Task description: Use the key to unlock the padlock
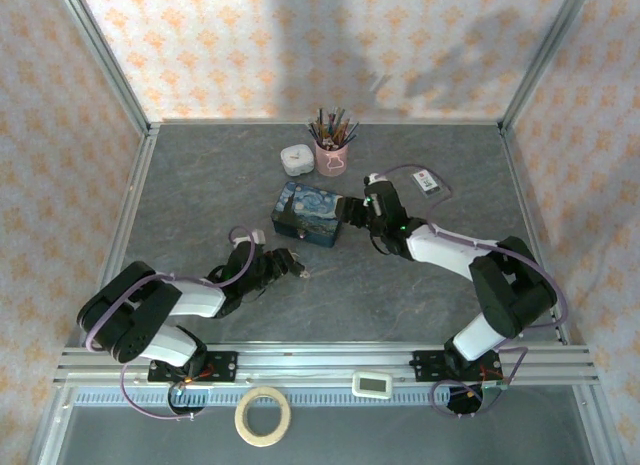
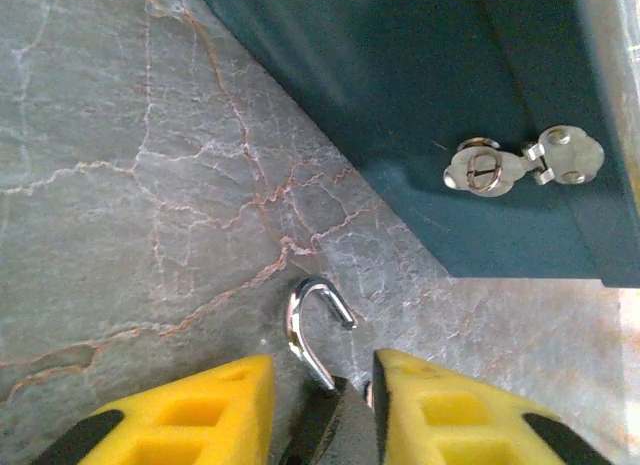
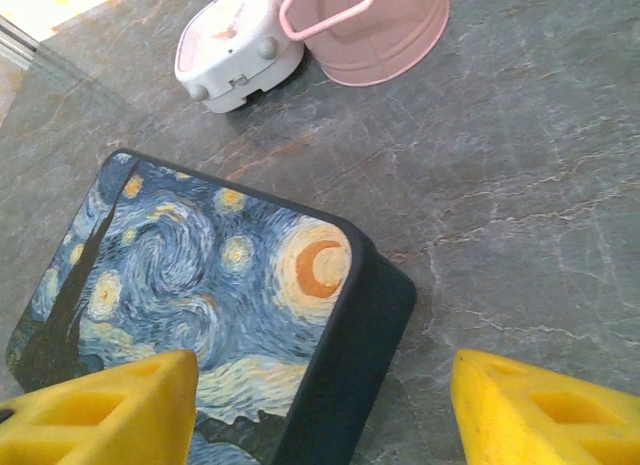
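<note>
**Operator:** State of the left gripper (image 2: 322,373)?

**Technician:** Partly open and opening, its yellow fingers on either side of the dark body of the padlock (image 2: 325,430). The shackle (image 2: 305,320) points away from the fingers. One end is free and hooked over, so the lock reads as open. It lies on the table (image 2: 120,185), near the hasp (image 2: 520,167) of the tin (image 2: 420,105) but apart from it.

**Operator:** And the key?

**Technician:** I cannot make it out. It may sit in the body, hidden between the fingers.

**Operator:** Procedure for this step?

**Technician:** Grip the body only, never the shackle. Confirm that the free end is clear of the body. Move the lock away from the hasp so the hook cannot catch it.

**Operator:** Right gripper (image 3: 325,370)?

**Technician:** Spread wide and empty, over the tin's corner. Whether it touches the lid cannot be told. Use it to steady the tin.
</note>
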Controlling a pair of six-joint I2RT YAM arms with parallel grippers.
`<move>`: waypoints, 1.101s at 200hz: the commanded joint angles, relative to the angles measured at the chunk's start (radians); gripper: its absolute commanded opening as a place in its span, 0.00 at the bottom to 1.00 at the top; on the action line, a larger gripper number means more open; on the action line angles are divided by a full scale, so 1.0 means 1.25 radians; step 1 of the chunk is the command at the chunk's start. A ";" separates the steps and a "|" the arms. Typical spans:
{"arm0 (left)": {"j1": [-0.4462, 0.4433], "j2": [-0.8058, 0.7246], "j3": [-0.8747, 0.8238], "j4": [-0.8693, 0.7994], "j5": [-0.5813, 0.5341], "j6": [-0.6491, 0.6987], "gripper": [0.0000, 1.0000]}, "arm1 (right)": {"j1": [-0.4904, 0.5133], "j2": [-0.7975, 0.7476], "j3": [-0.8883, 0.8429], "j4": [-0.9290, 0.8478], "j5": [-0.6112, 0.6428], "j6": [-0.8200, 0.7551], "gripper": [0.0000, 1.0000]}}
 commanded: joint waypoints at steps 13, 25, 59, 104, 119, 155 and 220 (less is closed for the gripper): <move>0.010 -0.059 0.015 -0.048 -0.074 0.013 0.48 | -0.035 -0.046 -0.009 0.002 0.026 -0.019 0.67; 0.021 -0.084 0.024 -0.067 -0.091 0.026 0.52 | -0.053 -0.054 -0.014 -0.007 0.036 -0.031 0.67; 0.116 -0.139 0.084 -0.126 -0.099 0.108 0.65 | -0.110 -0.083 -0.027 -0.041 0.153 -0.119 0.69; 0.218 -0.124 0.294 -0.306 -0.246 0.333 0.89 | -0.257 -0.105 -0.071 0.019 0.239 -0.178 0.70; 0.232 -0.108 0.336 -0.315 -0.334 0.402 0.93 | -0.301 -0.095 -0.084 0.042 0.263 -0.185 0.70; 0.254 -0.066 0.357 -0.268 -0.506 0.517 0.97 | -0.393 -0.066 -0.138 0.127 0.267 -0.199 0.70; 0.274 -0.029 0.193 0.013 -0.764 0.724 0.99 | -0.444 0.020 -0.214 0.371 0.192 -0.270 0.71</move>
